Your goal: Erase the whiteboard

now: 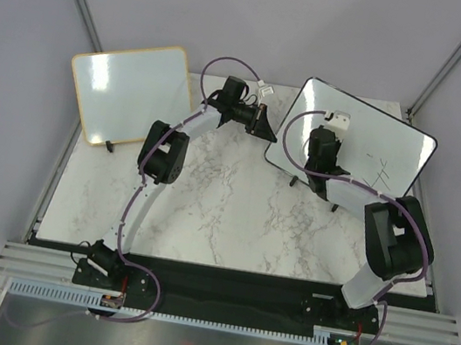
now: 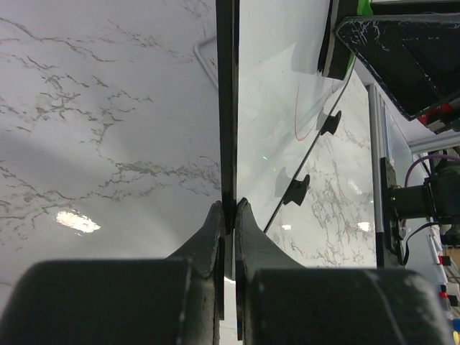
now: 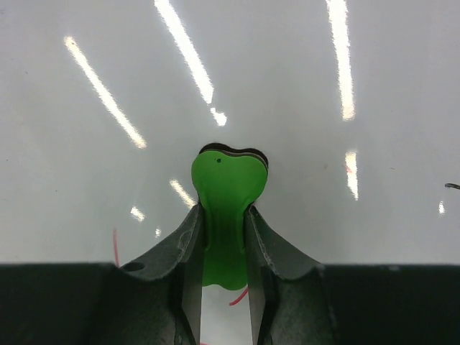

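The black-framed whiteboard (image 1: pixel 394 147) stands tilted at the back right, with black scribbles (image 1: pixel 381 173) on its right half. My left gripper (image 1: pixel 265 127) is shut on its left frame edge (image 2: pixel 227 108); in the left wrist view the gripper (image 2: pixel 228 212) pinches the thin black frame. A red arc (image 2: pixel 297 118) shows on the glossy face. My right gripper (image 1: pixel 319 159) is over the board's left half. In the right wrist view it (image 3: pixel 224 215) is shut on a green eraser (image 3: pixel 230 183) pressed against the board (image 3: pixel 108 72). Short red strokes (image 3: pixel 115 248) remain beside the fingers.
A second whiteboard with a light wooden frame (image 1: pixel 134 90) leans at the back left, overhanging the marble table (image 1: pixel 223 216). The black-framed board's small black feet (image 2: pixel 296 188) rest on the marble. Grey walls and metal posts enclose the back.
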`<action>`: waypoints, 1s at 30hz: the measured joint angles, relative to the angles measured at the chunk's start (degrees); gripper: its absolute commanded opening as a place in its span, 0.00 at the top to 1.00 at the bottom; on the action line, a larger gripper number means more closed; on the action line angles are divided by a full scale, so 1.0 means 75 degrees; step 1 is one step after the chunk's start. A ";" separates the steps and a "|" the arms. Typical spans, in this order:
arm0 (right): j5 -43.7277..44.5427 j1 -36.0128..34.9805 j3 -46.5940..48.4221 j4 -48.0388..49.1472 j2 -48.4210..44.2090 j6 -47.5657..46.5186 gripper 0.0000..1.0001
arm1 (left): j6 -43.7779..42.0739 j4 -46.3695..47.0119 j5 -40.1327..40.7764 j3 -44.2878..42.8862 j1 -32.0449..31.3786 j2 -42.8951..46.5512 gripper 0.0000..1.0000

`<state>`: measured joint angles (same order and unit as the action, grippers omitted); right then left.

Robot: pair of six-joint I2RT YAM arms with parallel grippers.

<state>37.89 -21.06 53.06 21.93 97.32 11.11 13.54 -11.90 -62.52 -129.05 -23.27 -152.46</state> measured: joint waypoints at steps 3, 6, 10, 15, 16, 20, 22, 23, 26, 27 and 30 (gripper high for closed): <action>-0.0073 0.0076 -0.0085 0.0061 -0.0070 -0.0035 1.00 | 0.0000 0.0000 0.0003 0.0000 -0.0003 0.0000 0.98; -0.0265 0.0452 -0.0600 0.0152 -0.0560 0.0029 1.00 | -0.0003 0.0000 -0.0006 0.0000 -0.0012 0.0006 0.98; -0.0192 0.1973 -0.1614 -0.0047 -0.1880 0.0140 1.00 | -0.0020 -0.0006 -0.0029 0.0000 -0.0012 0.0012 0.98; 0.0122 0.3188 -0.2171 -0.0344 -0.3048 -0.0006 1.00 | -0.0099 -0.0041 -0.0023 0.0000 -0.0009 0.0020 0.98; 0.0090 0.3232 -0.2171 -0.0350 -0.3124 -0.0064 1.00 | -0.0108 -0.0047 -0.0023 0.0000 -0.0009 0.0023 0.98; -0.0472 0.3206 -0.1824 -0.0507 -0.2809 -0.0169 1.00 | -0.0137 -0.0064 -0.0020 0.0000 -0.0009 0.0029 0.98; -0.0755 0.3057 -0.1384 -0.0545 -0.2299 -0.0178 1.00 | -0.0160 -0.0073 -0.0017 0.0000 -0.0009 0.0032 0.98; -0.0871 0.2926 -0.1189 -0.0536 -0.2046 -0.0184 1.00 | -0.0166 -0.0082 -0.0017 0.0000 -0.0009 0.0035 0.98; -0.0965 0.2247 -0.0650 -0.0417 -0.1349 -0.0248 1.00 | -0.0166 -0.0122 -0.0023 0.0000 -0.0009 0.0038 0.98; -0.0959 0.1941 -0.0455 -0.0347 -0.1125 -0.0277 1.00 | -0.0163 -0.0125 -0.0023 0.0000 -0.0009 0.0038 0.98; -0.1075 0.1075 0.0204 -0.0160 -0.0425 -0.0446 1.00 | -0.0166 -0.0134 -0.0017 0.0000 -0.0009 0.0038 0.98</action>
<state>29.82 -12.99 54.59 20.73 94.13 7.77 12.29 -12.91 -62.65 -129.05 -23.33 -152.18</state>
